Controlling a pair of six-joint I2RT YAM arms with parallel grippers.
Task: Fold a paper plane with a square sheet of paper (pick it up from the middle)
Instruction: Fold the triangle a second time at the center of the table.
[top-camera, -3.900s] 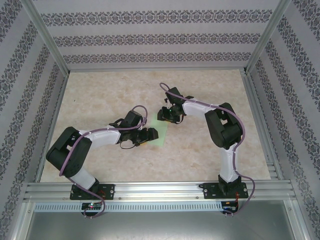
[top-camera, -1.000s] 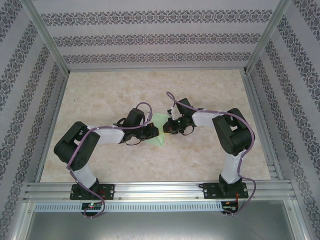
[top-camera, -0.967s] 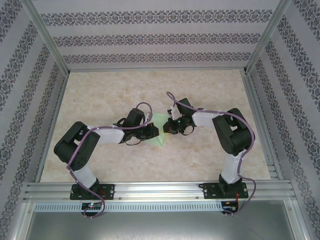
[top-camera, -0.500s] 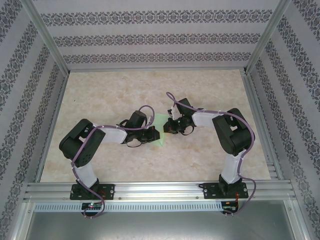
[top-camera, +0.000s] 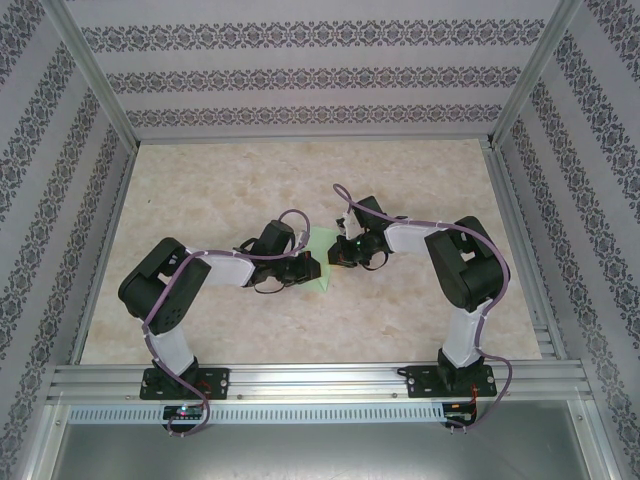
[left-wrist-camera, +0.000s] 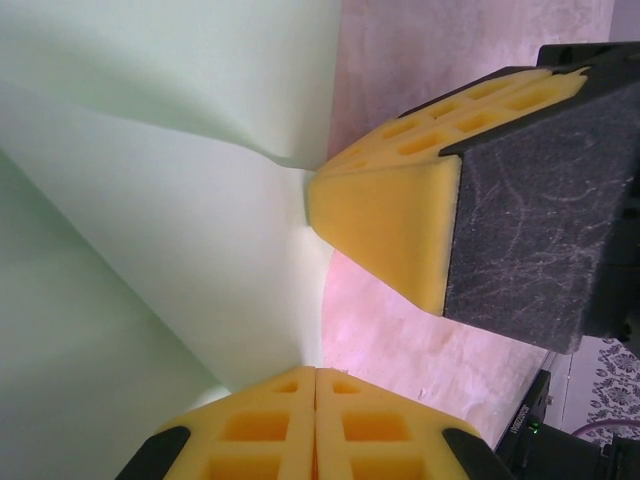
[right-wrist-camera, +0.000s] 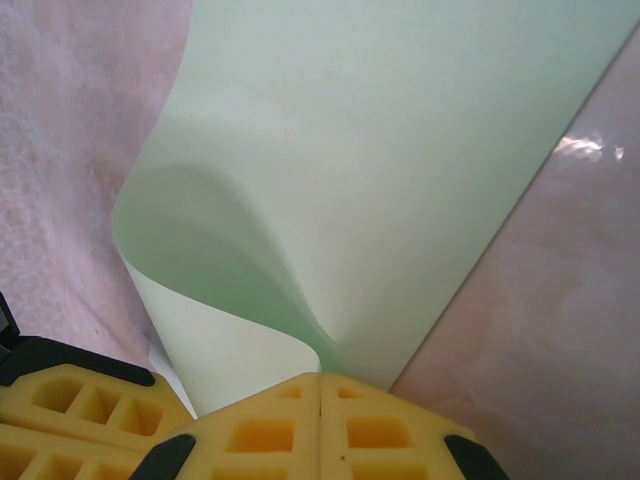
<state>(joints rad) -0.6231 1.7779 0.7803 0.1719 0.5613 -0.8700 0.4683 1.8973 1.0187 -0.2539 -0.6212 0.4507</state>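
— Since both arms lean over the bench (top-camera: 250, 180), what do you count?
— One sheet (right-wrist-camera: 400, 150), plain pale green, bowed between them at mid-bench. Two arms: left arm (top-camera: 210, 270), right arm (top-camera: 410, 235).
— And the jaws?
— Left jaws pressed together, pinching the sheet's edge. Right jaws likewise closed on the sheet, where it curls up.
— Anything else?
— Four fingers (right-wrist-camera: 250, 435), yellow and ribbed; one of the right pair shows a black pad (left-wrist-camera: 530, 220).
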